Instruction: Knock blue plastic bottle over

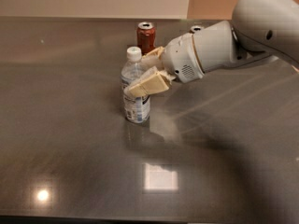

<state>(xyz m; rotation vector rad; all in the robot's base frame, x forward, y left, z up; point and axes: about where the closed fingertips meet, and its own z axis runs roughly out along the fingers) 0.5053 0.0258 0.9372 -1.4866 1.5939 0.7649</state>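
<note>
The blue plastic bottle (136, 107), clear with a white cap and a printed label, stands upright on the dark table (70, 139) left of centre. My gripper (139, 75) reaches in from the right at the bottle's mid-height. Its fingers are apart. The near cream finger (148, 84) lies across the front of the bottle, and the far finger (153, 57) is behind it near the shoulder. The bottle's middle is partly hidden by the near finger.
A red can (145, 35) stands just behind the bottle. The top of another can (196, 29) shows behind my arm (219, 50), which spans the right side of the table. A pale wall runs along the far edge.
</note>
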